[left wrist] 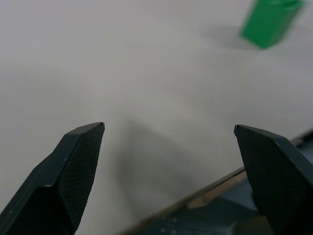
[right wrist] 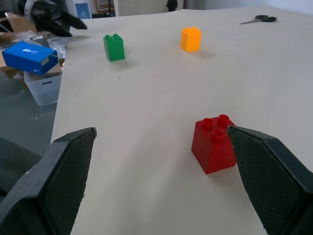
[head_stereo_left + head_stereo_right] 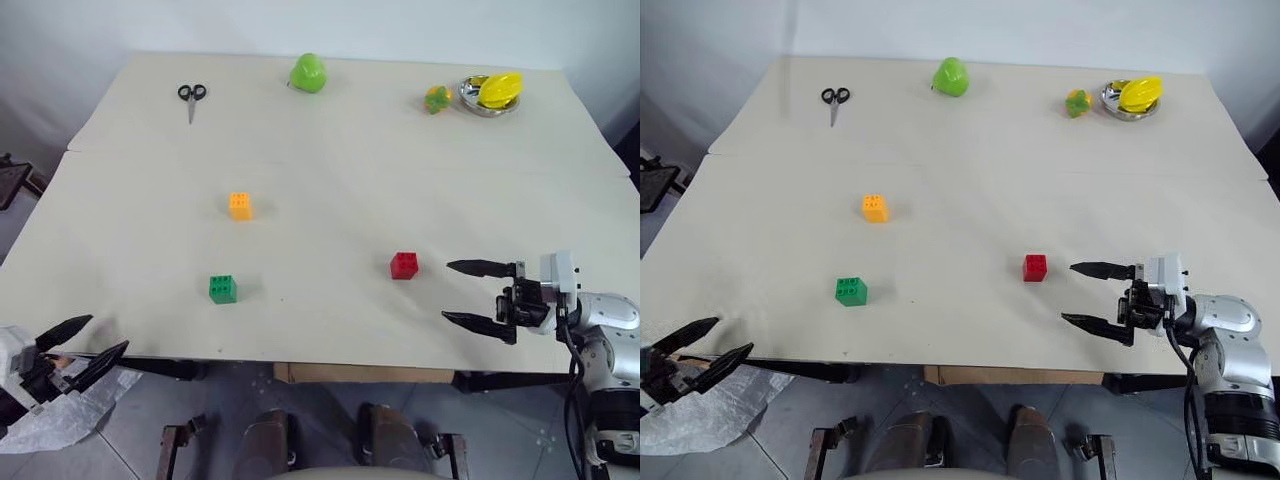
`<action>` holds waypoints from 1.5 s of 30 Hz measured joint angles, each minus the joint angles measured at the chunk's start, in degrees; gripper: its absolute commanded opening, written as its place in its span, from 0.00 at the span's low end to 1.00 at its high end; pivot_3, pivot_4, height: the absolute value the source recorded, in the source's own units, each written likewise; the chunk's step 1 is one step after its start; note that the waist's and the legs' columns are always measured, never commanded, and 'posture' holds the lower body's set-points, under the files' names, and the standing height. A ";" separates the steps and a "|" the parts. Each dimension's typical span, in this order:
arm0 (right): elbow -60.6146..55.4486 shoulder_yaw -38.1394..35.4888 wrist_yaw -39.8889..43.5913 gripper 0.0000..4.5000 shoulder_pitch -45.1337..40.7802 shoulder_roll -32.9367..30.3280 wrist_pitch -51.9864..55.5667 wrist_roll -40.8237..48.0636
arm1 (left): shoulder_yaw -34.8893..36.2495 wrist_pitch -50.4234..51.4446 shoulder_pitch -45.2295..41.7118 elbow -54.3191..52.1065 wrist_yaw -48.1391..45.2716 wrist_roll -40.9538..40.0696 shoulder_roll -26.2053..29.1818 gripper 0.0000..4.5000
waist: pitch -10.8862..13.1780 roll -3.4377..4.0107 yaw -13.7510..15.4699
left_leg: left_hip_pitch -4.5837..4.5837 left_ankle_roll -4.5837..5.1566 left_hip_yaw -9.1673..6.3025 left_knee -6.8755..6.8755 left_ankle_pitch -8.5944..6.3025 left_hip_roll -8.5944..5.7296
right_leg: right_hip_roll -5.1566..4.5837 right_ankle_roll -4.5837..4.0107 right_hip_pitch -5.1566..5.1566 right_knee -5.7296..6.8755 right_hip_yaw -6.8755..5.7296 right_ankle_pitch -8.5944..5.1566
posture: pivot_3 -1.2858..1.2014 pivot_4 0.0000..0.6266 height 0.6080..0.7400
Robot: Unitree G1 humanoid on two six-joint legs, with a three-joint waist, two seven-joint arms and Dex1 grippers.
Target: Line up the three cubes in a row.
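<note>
Three small studded cubes rest apart on the pale table [image 3: 330,150]: an orange-yellow cube [image 3: 240,206] left of centre, a green cube [image 3: 223,289] nearer the front edge, and a red cube [image 3: 404,265] to the right. My right gripper [image 3: 462,294] stands open just right of the red cube, pointing at it with nothing between its fingers. In the right wrist view the red cube [image 2: 213,144] lies ahead of those fingers. My left gripper [image 3: 92,341] is open and empty off the table's front left corner, well away from the green cube [image 1: 269,20].
Along the far edge lie black scissors [image 3: 191,97], a green pear [image 3: 308,73], a small orange-and-green fruit [image 3: 437,99] and a metal bowl [image 3: 480,104] with a yellow fruit. A blue box [image 2: 30,56] on a bin stands off the table's front left corner.
</note>
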 measured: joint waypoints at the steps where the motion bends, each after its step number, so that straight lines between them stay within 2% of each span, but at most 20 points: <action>1: 0.31 0.02 0.14 1.00 -0.01 -0.10 -0.42 0.02 | -2.03 0.59 -1.61 -2.17 -1.49 0.20 1.87 1.00 | 0.00 0.00 -0.04 | -0.01 0.01 0.00 0.00 0.01 -0.01 | 0.00 -0.01 0.01 0.02 0.00 0.01 | 0.52 0.24 1.00; 4: 1.54 0.11 0.43 1.00 0.54 -1.79 -0.28 -0.03 | -7.88 0.78 -8.56 -5.58 -4.40 1.83 5.67 1.00 | 0.00 0.18 -0.39 | 0.01 0.25 0.06 0.00 0.11 -0.04 | 0.03 -0.03 0.02 0.03 0.00 0.02 | 0.52 0.24 1.00; 7: 2.41 1.06 0.60 1.00 0.65 -3.03 -0.23 -0.61 | -14.01 0.49 -16.65 -6.10 -5.59 3.78 6.04 1.00 | 0.01 0.24 -0.39 | 0.00 0.29 0.11 0.00 0.13 -0.02 | 0.14 -0.02 0.02 0.04 -0.11 0.02 | 0.52 0.24 1.00; 9: 2.17 1.32 0.60 1.00 1.85 -3.13 -0.43 -0.73 | -19.10 -0.55 -22.61 -2.04 -8.05 5.91 6.00 1.00 | -0.01 0.29 -0.55 | 0.03 0.29 0.29 0.00 0.13 -0.04 | 0.22 -0.02 -0.02 0.03 -0.26 0.02 | 0.52 0.24 1.00; 15: 1.21 1.77 0.54 1.00 3.46 -4.93 -0.55 -1.64 | -26.84 -2.49 -27.98 4.44 -12.10 10.45 5.68 1.00 | 0.02 0.23 -1.57 | 0.00 0.28 0.41 0.02 0.11 -0.02 | 0.31 -0.02 -0.08 0.00 -0.38 0.02 | 0.52 0.24 1.00; 23: -1.24 0.02 -0.11 1.00 6.22 -5.05 -1.02 -1.73 | -29.54 -2.57 -31.94 5.84 -13.83 10.69 3.20 0.48 | 0.02 0.23 -1.44 | 0.02 0.31 0.39 0.06 0.12 0.06 | 0.22 0.00 -0.05 0.05 -0.35 0.03 | 0.52 0.24 1.00; 25: -1.78 -1.53 -0.47 1.00 7.75 -5.46 -1.33 -1.71 | -29.80 -2.74 -35.33 8.27 -14.33 10.79 2.96 0.35 | 0.04 0.21 -0.82 | 0.00 0.31 0.35 0.11 0.13 0.05 | 0.24 0.00 -0.05 0.06 -0.39 0.03 | 0.52 0.24 1.00; 30: -2.77 -3.97 -1.76 1.00 10.09 -5.85 -1.45 -1.71 | -31.76 -1.25 -42.56 9.71 -16.58 11.08 2.92 0.34 | 0.04 0.21 0.10 | -0.01 0.35 0.34 0.14 0.14 0.01 | 0.22 0.01 -0.01 0.07 -0.37 0.04 | 0.52 0.24 1.00; 38: -4.57 -8.81 -6.26 1.00 9.26 -7.05 1.09 -0.38 | -42.03 8.12 -64.22 9.23 -16.81 11.85 -13.52 0.34 | 0.05 0.18 1.39 | -0.25 0.45 0.32 0.54 0.16 -0.23 | 0.29 0.16 0.08 0.04 -0.46 0.12 | 0.52 0.24 1.00; 40: -5.34 -10.06 -6.75 1.00 9.44 -7.55 2.12 0.22 | -46.40 6.03 -68.39 13.75 -13.68 17.08 -17.89 0.34 | 0.05 0.18 1.39 | -0.26 0.45 0.38 0.54 0.16 -0.18 | 0.42 0.16 0.13 -0.06 -0.50 0.12 | 0.52 0.24 1.00; 42: -6.46 -10.53 -7.17 1.00 9.89 -7.56 2.21 0.56 | -51.19 0.07 -69.86 19.38 -10.75 24.03 -19.46 0.34 | 0.05 0.18 1.08 | -0.23 0.42 0.64 0.51 0.16 -0.07 | 0.58 0.16 0.11 -0.15 -0.41 0.12 | 0.52 0.24 1.00; 45: -8.13 -11.30 -8.53 1.00 11.65 -7.39 2.90 0.80 | -53.70 -2.46 -69.87 27.20 -6.62 28.75 -23.01 0.34 | 0.07 0.15 0.85 | -0.27 0.39 0.73 0.46 0.15 0.03 | 0.69 0.16 -0.01 -0.17 -0.33 0.12 | 0.52 0.24 1.00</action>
